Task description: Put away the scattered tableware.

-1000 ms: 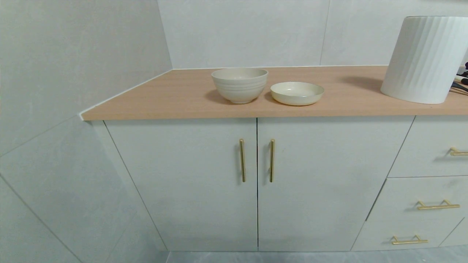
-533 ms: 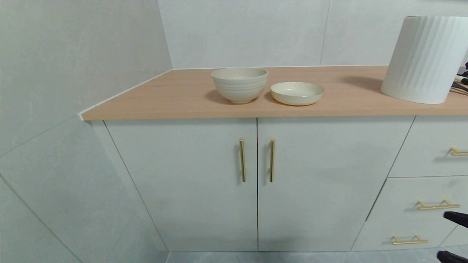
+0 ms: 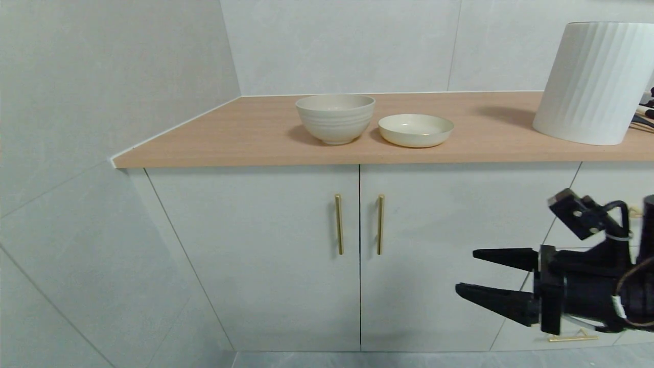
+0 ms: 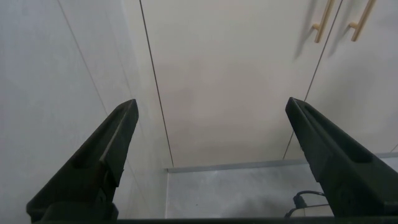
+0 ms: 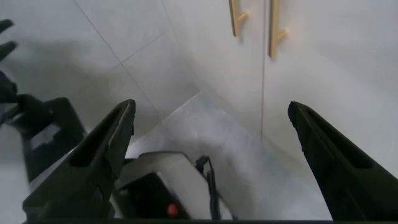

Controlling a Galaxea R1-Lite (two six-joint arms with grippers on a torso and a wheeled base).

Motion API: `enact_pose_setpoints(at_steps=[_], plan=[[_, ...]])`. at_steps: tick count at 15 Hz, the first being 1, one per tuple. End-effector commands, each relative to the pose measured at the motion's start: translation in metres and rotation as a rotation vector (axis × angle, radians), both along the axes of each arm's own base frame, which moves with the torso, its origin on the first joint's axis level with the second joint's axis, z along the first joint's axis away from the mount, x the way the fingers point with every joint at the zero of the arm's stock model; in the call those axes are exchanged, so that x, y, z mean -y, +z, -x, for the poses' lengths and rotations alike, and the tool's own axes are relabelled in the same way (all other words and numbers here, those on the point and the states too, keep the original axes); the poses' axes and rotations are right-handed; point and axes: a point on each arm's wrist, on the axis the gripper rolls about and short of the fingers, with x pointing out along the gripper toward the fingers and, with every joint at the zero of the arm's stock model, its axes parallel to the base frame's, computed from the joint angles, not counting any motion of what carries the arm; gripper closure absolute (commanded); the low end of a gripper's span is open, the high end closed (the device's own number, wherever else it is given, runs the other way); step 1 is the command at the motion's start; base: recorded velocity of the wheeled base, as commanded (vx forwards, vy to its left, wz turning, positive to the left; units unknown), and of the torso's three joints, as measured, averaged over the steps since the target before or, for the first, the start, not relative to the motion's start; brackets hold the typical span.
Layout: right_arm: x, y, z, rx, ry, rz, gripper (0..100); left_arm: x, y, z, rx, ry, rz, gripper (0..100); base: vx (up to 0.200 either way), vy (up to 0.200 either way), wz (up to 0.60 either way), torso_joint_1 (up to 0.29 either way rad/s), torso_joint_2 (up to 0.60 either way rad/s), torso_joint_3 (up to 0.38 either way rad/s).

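Right gripper (image 3: 465,271) was wide open and empty; the door handle (image 3: 379,224) looked next.
It sat ahead of your fingertips (image 3: 503,257) and slightly above them, with the bowl (image 3: 335,117) and dish (image 3: 415,130) well above on the countertop (image 3: 230,138). You needed to straddle the handle squarely before closing.

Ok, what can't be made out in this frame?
- Head view: the inside of the cupboard, hidden behind its shut doors.
- Head view: the bottom of the bowl, hidden by its near wall.
- Head view: the ribbed white container and the dark items beside it, cut off by the right edge.
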Motion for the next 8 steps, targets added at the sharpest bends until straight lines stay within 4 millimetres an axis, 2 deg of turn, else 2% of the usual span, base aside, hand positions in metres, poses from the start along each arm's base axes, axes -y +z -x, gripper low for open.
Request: enact_pose_setpoints(at_steps=[1, 4, 6, 8], plan=[[-0.038, -0.024, -0.05, -0.052, 0.049, 0.021, 0, 0.0, 0.0, 0.0, 0.0, 0.002, 0.0, 0, 0.0, 0.0, 0.0, 0.0, 0.0, 0.0], [-0.061, -0.024, -0.081, -0.064, 0.036, -0.009, 0, 0.0, 0.0, 0.0, 0.0, 0.0, 0.0, 0, 0.0, 0.0, 0.0, 0.0, 0.0, 0.0], [-0.071, -0.027, -0.09, -0.118, 0.023, -0.045, 0, 0.0, 0.0, 0.0, 0.0, 0.0, 0.0, 0, 0.0, 0.0, 0.0, 0.0, 0.0, 0.0], [-0.079, -0.029, -0.088, -0.158, 0.028, -0.096, 0, 0.0, 0.0, 0.0, 0.0, 0.0, -0.002, 0, 0.0, 0.0, 0.0, 0.0, 0.0, 0.0]])
